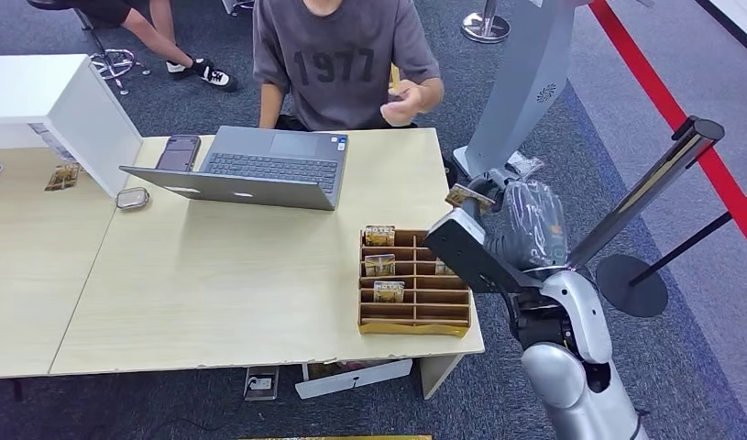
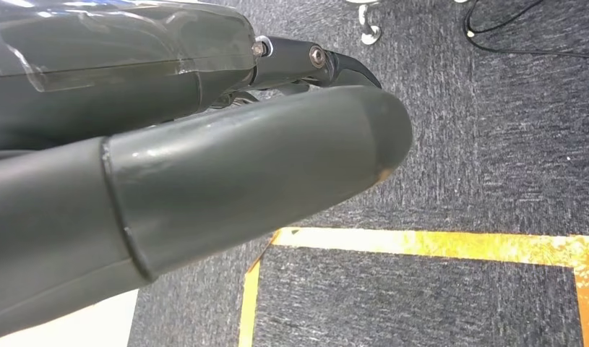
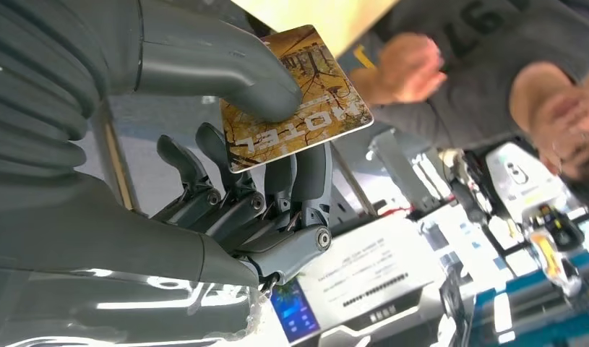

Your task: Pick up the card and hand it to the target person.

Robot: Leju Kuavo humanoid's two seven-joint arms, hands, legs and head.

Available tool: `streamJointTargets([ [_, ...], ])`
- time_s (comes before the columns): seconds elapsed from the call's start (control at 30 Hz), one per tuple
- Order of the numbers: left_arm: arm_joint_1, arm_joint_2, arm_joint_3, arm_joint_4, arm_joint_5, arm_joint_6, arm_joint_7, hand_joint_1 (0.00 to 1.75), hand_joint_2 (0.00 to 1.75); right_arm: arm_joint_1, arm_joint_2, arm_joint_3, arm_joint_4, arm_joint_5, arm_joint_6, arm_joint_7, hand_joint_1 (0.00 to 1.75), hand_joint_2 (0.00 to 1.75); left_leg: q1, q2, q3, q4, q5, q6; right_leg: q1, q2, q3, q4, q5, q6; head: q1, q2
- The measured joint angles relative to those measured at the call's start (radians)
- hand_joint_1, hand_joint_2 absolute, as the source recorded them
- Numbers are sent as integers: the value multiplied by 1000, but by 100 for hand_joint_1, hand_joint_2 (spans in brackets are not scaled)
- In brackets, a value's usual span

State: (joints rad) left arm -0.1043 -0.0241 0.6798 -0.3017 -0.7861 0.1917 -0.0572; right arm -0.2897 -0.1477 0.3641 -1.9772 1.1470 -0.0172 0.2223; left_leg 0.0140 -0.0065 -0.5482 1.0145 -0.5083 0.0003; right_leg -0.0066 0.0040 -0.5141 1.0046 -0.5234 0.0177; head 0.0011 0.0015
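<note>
My right hand is raised past the table's right edge and pinches a gold-brown card between thumb and fingers. The right wrist view shows that card close up, with the thumb pressed on its printed face and the darker fingers behind it. The person in a grey "1977" shirt sits at the table's far side, one hand raised near the chest, some way beyond the card. My left hand hangs over dark carpet, its thumb large in the frame.
A wooden slotted card holder with several cards stands at the table's near right. An open grey laptop and a phone lie before the person. A white box stands at left. Stanchion posts rise at right.
</note>
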Motion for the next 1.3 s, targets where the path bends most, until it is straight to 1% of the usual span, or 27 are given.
streamJointTargets([
  [0.1, -2, 0, 0, 0, -15, -3, -11, 0, 0, -58, 7, -4, 38, 17, -24, -9, 158, 175, 0, 0, 0, 0, 0, 0, 0, 0, 0, 0, 0, 0, 0, 0],
  [0.23, -5, -1, 0, 0, -33, -7, -27, 0, 0, -141, 18, -6, 160, 57, -60, -22, 157, 175, 0, 0, 0, 0, 0, 0, 0, 0, 0, 0, 0, 0, 0, 0],
  [0.33, -5, -1, 0, 0, -39, -11, -30, 0, 0, -175, 26, -4, 243, 73, -76, -28, 156, 175, 0, -1, 0, 0, 0, 0, 0, -1, 0, 0, 0, 0, 0, 0],
  [0.63, -5, -1, 0, 0, -48, -13, -43, 0, 0, -221, 41, 0, 398, 135, -82, -27, 158, 175, 0, -1, -1, 0, 0, 0, 0, -1, 0, 0, 0, 0, 0, 0],
  [0.87, -5, -1, 0, 0, -61, -12, -48, 0, 0, -236, 60, 2, 531, 153, -112, -25, 151, 175, 0, -1, -1, 0, 0, 0, 0, -1, 0, 0, 0, 0, 0, 0],
  [0.9, -5, -1, 0, 0, -62, -12, -48, 0, 0, -236, 62, 2, 545, 154, -114, -25, 145, 175, 0, -1, -1, 0, 0, 0, 0, -1, 0, 0, 0, 0, 0, 0],
  [0.93, -5, -1, 0, 0, -62, -11, -47, 0, 0, -236, 63, 2, 558, 155, -116, -25, 112, 175, 0, -1, -1, 0, 0, 0, 0, -1, 0, 0, 0, 0, 0, 0],
  [1.0, -5, -1, 0, 0, -62, -8, -47, 0, 0, -236, 65, 2, 580, 155, -117, -25, 38, 175, 0, -1, -1, 0, 0, 0, 0, -1, 0, 0, 0, 0, 0, 0],
  [1.03, -5, -1, 0, 0, -61, -7, -46, 0, 0, -235, 67, 2, 590, 152, -118, -25, 5, 175, 0, -1, -1, 0, 0, 0, 0, -1, -1, 0, 0, 0, 0, 0],
  [1.07, -5, -2, 0, 0, -61, -6, -46, 0, 0, -233, 70, 2, 599, 148, -118, -27, 0, 175, 0, -1, -1, 0, 0, 0, 0, -1, -1, 0, 0, 0, 0, 0],
  [1.17, -5, -2, 0, 0, -61, -6, -43, 0, 0, -223, 79, 2, 612, 128, -117, -35, 0, 175, 0, -1, -1, 0, 0, 0, 0, -1, -1, 0, 0, 0, 0, 0],
  [1.3, -5, -3, 0, 0, -59, -6, -41, 0, 0, -201, 95, 2, 622, 104, -113, -39, 0, 0, 0, -1, -1, 0, 0, 0, 0, -1, -1, 0, 0, 0, 0, 0],
])
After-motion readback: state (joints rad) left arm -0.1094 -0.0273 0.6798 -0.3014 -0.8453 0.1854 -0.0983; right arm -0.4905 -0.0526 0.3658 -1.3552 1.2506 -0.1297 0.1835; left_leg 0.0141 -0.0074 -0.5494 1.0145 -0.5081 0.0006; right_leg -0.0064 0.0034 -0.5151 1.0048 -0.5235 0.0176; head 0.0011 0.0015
